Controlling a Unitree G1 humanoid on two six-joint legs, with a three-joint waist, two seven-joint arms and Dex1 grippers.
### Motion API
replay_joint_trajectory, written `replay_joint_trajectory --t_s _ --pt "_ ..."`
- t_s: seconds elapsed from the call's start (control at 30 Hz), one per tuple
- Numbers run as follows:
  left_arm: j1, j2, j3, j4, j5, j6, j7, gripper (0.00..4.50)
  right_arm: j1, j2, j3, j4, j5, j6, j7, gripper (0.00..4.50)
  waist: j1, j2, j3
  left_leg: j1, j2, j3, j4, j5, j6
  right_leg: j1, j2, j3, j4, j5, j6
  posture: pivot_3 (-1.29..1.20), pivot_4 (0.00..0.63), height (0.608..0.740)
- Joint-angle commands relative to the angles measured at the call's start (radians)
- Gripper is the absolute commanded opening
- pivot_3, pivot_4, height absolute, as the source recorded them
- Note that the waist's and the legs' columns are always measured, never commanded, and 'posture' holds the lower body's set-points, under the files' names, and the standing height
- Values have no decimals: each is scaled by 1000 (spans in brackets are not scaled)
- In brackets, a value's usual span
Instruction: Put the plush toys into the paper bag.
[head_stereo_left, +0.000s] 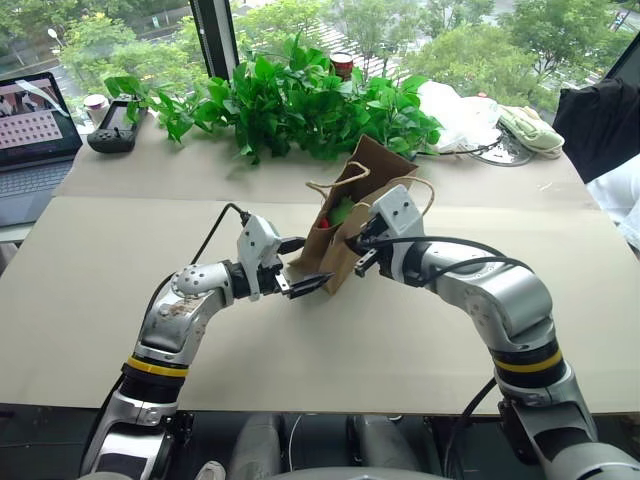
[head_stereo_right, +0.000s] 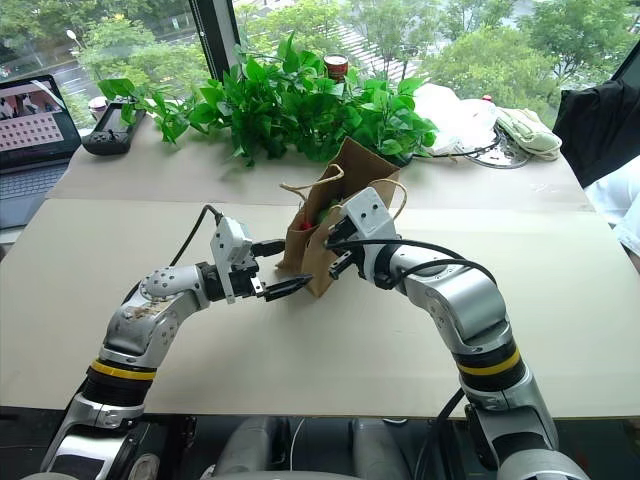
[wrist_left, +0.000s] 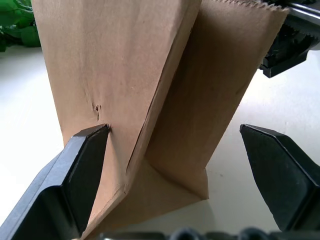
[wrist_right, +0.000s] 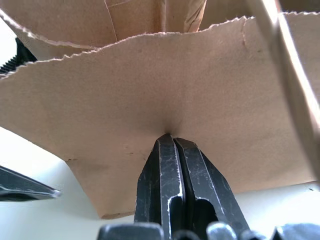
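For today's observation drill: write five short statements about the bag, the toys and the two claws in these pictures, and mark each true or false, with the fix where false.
1. The paper bag stands on the table. True.
2. Both toys lie on the table beside the bag. False: the red toy and the green toy show inside the bag's mouth.
3. The left claw is open, its fingers either side of the bag's lower part. True.
4. The right claw is wide open. False: it is shut, its tips pressing the bag's wall.
5. The bag lies flat with its handles under it. False: it is upright and its handles rise from the top.
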Motion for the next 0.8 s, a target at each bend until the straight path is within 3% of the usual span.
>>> replay_joint_trajectory --t_s 0.03,0.47,0.57,0.8 --pt "-35 -37 -10 11 39 -44 52 4500 -35 10 -8 -15 -9 7 1 20 0 0 0 0 0 0 0 0 0 0 0 0 0 0 0 0 150 740" --pt "-70 -170 -5 90 149 -140 237 4500 -40 28 -8 -12 -16 19 2 20 0 0 0 0 0 -1 0 0 0 0 0 0 0 0 0 0 150 740" --pt "-76 -179 6 120 159 -172 254 3796 -41 32 -10 -10 -18 20 2 0 0 0 0 0 0 -1 0 0 0 0 0 0 0 0 0 0 150 740" --pt "-91 -191 12 158 157 -203 256 1137 -42 33 -13 -9 -23 22 2 0 0 0 0 0 0 -1 0 0 0 0 0 0 0 0 0 0 150 740"
